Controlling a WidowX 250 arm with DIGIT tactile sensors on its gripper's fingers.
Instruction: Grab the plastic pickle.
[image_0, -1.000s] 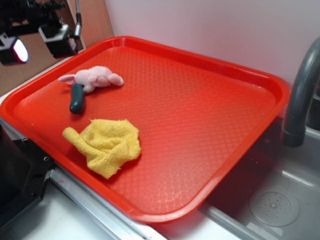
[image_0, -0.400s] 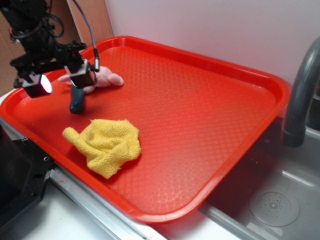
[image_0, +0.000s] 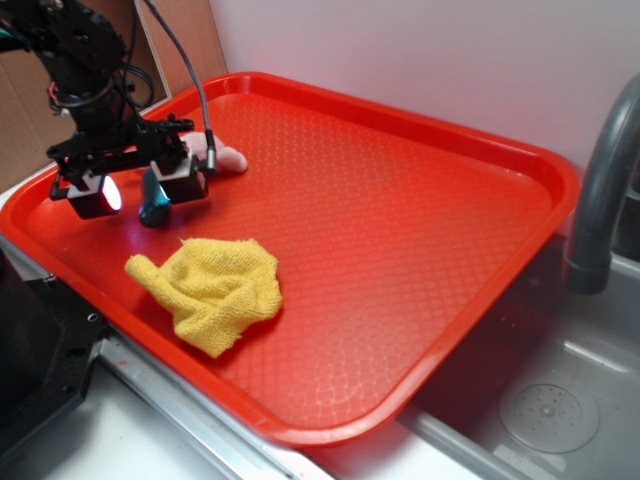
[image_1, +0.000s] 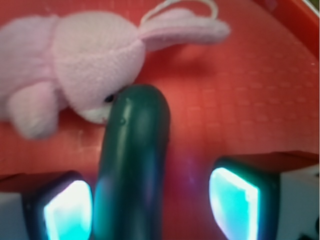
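In the exterior view the claw (image_0: 137, 190) hangs low over the left end of the red tray (image_0: 420, 130), its two glowing pads spread apart with the plastic pickle (image_0: 153, 203) standing in the gap between them; the fingers are released, not yet pressing on anything. The pickle lies on the tray floor just in front of the pink plush toy (image_0: 222, 155), and the yellow cloth (image_0: 215, 288) sits nearer the camera, clear of the claw. In the wrist view the claw (image_1: 150, 202) straddles the pickle (image_1: 132, 170): the long axis runs straight away from the camera, square across the closing line, with the body nearer the left pad than the right. Its far rounded end touches the plush toy's (image_1: 75, 75) face. The pickle looks smooth, dark teal-green and rigid, a plain cylinder with rounded tips, so I judge a straight squeeze should catch it, though the slick plastic could slide.
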